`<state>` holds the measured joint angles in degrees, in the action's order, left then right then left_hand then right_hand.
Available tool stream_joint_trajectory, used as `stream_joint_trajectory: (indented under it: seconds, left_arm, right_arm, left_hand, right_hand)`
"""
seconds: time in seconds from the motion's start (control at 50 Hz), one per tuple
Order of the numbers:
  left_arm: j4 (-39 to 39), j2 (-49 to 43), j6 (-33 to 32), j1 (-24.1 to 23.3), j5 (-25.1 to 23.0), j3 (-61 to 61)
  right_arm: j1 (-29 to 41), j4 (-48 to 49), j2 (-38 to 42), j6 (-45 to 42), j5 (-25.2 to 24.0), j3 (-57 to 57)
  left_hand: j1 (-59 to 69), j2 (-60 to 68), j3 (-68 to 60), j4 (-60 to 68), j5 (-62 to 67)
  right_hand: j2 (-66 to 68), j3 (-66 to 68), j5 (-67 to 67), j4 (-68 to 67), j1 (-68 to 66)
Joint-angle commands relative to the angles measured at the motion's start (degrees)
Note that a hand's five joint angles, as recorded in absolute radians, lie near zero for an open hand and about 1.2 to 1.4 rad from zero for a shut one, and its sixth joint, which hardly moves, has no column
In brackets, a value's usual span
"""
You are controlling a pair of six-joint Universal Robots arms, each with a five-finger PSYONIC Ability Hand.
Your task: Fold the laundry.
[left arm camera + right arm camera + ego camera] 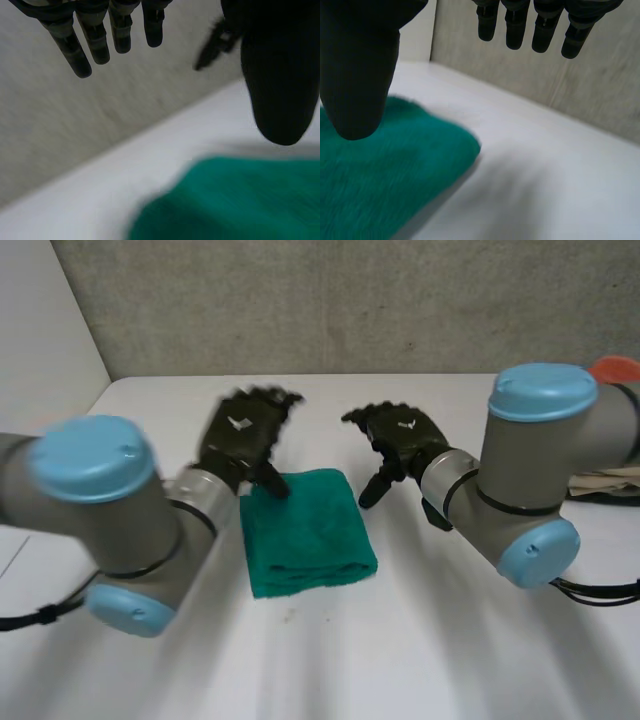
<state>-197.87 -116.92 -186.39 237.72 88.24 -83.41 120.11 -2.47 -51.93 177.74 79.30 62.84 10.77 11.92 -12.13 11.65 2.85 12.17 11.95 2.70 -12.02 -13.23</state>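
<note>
Fuzzy green towel [305, 530], folded rectangular, on smooth white table [420, 660]. My left hand [240, 440], right hand [400, 435]: fingers spread, empty, by its far corners.

No readable text, numbers or labels anywhere. The closest thing is a small white mark [239, 423] on the back of the left hand [243, 443], with a similar one on the back of the right hand [408, 439]. Both are too small to make out as letters or a logo.
</note>
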Motion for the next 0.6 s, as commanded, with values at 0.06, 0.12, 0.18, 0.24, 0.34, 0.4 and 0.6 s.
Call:
stream_joint_trajectory:
  seconds: [0.06,0.12,0.18,0.24,0.34,0.4,0.6]
  left_arm:
    - [19.5,-13.6,0.1,-2.3,3.8,11.9]
    - [21.3,-14.3,-0.5,-2.0,8.0,13.1]
    - [22.4,-14.4,-1.4,-1.7,10.4,12.9]
    - [23.0,-13.9,-3.1,-1.9,10.8,12.1]
    - [22.7,-11.6,-4.9,-2.0,10.6,10.4]
    - [22.5,-8.4,-6.3,-2.2,10.5,11.0]
    - [21.3,-1.2,-7.4,-1.0,-1.3,16.9]
  right_arm:
    - [0.8,-9.3,9.5,-0.9,-3.4,-8.3]
    - [1.0,-10.1,11.4,-0.9,-5.0,-9.5]
    - [1.5,-12.8,14.5,-1.4,-5.1,-12.1]
    - [2.7,-16.9,17.0,-4.6,-3.8,-15.5]
    - [3.1,-19.2,17.2,-13.8,2.5,-17.2]
    - [4.0,-16.5,14.1,-17.8,8.4,-16.4]
    - [11.2,6.0,-0.3,-22.3,12.3,4.9]
  left_hand:
    - [-0.6,-1.7,1.9,-1.4,-2.6]
    - [-0.7,-1.9,2.1,-1.6,-2.8]
    - [-0.4,-1.5,1.8,-1.3,-2.5]
    - [-0.6,-1.7,1.9,-1.4,-2.6]
    - [-0.6,-1.7,1.9,-1.4,-2.6]
    - [-0.8,-1.9,2.1,-1.7,-2.9]
    - [-0.8,-1.9,2.1,-1.7,-2.9]
  right_hand:
    - [-2.2,-2.0,-2.7,2.0,3.2]
    - [-2.2,-2.0,-2.7,2.0,3.2]
    - [-2.2,-2.0,-2.7,2.0,3.2]
    - [-2.2,-2.0,-2.7,2.0,3.2]
    - [-2.2,-2.0,-2.7,2.0,3.2]
    - [-2.2,-2.0,-2.7,2.0,3.2]
    - [-2.2,-2.0,-2.7,2.0,3.2]
